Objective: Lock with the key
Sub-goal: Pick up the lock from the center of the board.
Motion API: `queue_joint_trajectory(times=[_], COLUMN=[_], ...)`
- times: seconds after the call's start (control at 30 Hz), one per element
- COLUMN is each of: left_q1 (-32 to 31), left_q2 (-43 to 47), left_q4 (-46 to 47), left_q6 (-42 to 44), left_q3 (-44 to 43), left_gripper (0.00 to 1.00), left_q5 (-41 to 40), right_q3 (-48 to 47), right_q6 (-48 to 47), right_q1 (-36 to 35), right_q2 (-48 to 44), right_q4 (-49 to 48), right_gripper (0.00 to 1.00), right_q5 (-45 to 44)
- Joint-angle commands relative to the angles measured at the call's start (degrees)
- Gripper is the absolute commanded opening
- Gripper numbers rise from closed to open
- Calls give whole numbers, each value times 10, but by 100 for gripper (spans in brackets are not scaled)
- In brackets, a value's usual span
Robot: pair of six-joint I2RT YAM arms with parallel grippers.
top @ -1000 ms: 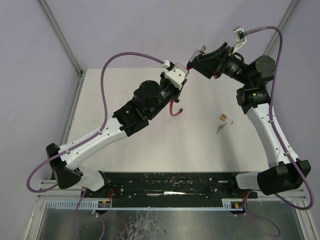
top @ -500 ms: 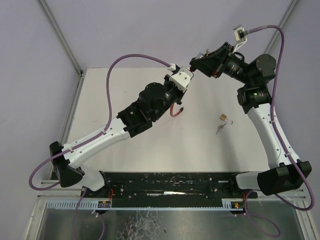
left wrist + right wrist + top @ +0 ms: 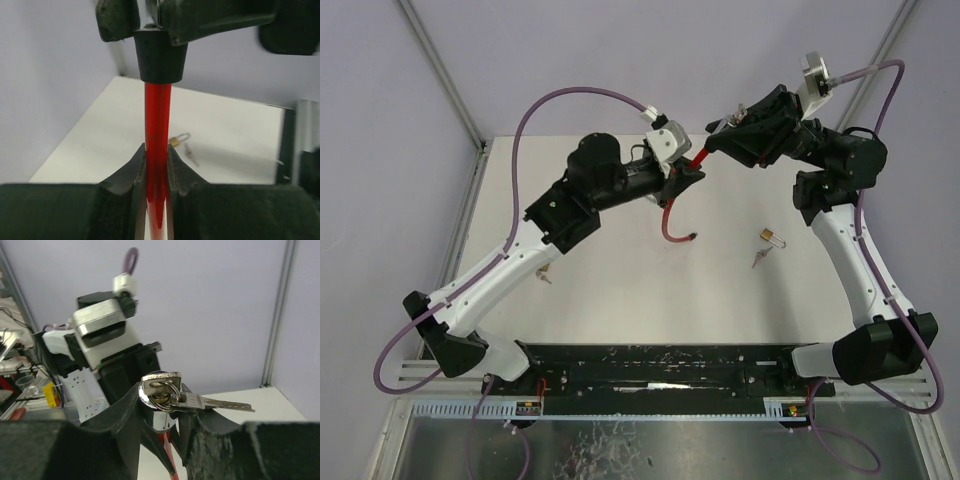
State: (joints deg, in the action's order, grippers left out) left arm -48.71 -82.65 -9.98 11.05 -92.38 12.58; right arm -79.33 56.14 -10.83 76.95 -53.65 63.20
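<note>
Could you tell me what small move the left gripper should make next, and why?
Probably open the left gripper and let go of the red plastic-coated cable. The right gripper already clamps the silver lock cylinder with the keys in it, so the lock is supported, while the cable's free tip dangles unplugged over the white table; the left gripper seems needed to fetch it.

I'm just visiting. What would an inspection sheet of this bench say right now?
Surface: white table, no marks seen.
Job's things: red cable held in the air between the arms; its lock head carries keys.
Clutter: padlock and loose key on the table; small thing by the left arm, too small to tell.
Grippers: left gripper shut on the cable; right gripper shut on the lock head.
Cables: purple leads arc over both arms.
Surroundings: lilac walls, metal posts.
</note>
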Motion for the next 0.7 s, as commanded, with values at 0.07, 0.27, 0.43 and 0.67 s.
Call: queue_joint_trajectory(times=[0.07, 0.27, 0.43, 0.67], left_q1=[71, 90, 92, 98], left_q2=[-10, -20, -27, -48], left_q4=[44, 130, 183, 208], left_q6=[-109, -183, -227, -246], left_q3=[-46, -11, 21, 39], left_gripper=[1, 22, 45, 50], left_q5=[355, 413, 420, 434], right_q3=[-37, -40, -44, -49], right_q6=[154, 184, 196, 212], right_q1=[-5, -6, -6, -5], right_q2=[36, 50, 56, 63], right_q4=[-241, -273, -284, -295], right_gripper=[2, 0, 0, 0], right_q5=[93, 91, 84, 82])
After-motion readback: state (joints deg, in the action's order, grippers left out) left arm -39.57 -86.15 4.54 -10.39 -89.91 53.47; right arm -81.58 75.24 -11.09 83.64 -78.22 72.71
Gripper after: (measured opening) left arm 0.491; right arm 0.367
